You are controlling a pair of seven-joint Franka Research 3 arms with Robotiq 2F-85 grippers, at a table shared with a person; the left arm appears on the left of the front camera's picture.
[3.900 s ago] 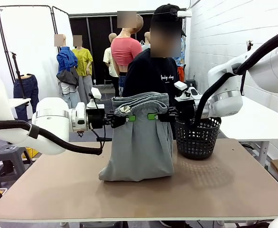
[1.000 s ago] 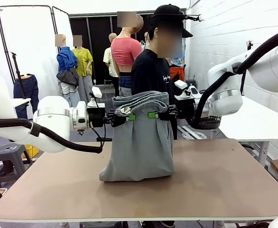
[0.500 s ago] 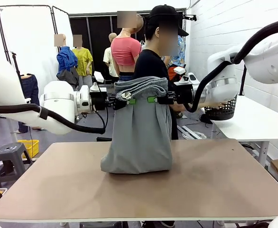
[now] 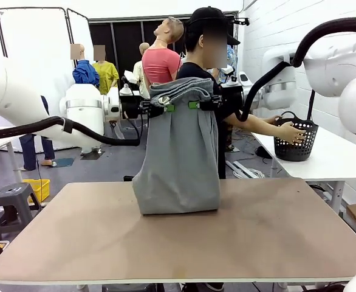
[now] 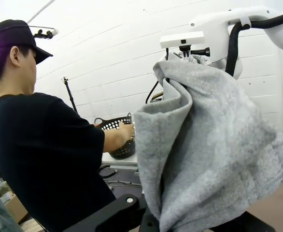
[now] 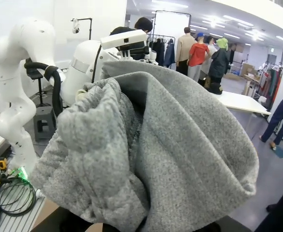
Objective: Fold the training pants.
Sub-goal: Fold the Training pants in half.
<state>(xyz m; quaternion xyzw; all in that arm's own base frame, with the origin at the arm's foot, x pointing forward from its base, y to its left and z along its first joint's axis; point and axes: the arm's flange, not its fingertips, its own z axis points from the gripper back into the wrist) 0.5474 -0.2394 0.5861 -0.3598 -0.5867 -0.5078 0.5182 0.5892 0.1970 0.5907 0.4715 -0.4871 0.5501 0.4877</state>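
The light grey training pants point(image 4: 178, 152) hang by their gathered waistband between both grippers, and their lower end rests in a bunch on the table point(image 4: 275, 243). My left gripper point(image 4: 160, 108) is shut on the waistband's left side and my right gripper point(image 4: 197, 104) is shut on its right side, both high above the table. Grey cloth point(image 5: 214, 145) bulges up over the left wrist view's fingers. The same grey cloth point(image 6: 151, 154) covers the right wrist view's fingers.
A person in a black shirt point(image 4: 196, 79) stands behind the pants, hands on a black mesh basket point(image 4: 294, 139) set on the white side table point(image 4: 336, 161) at right. A grey stool point(image 4: 9, 204) stands at the left of the table.
Both grippers have risen with the waistband, drawing the pants taller. The person has carried the basket to the right and set it on the white side table.
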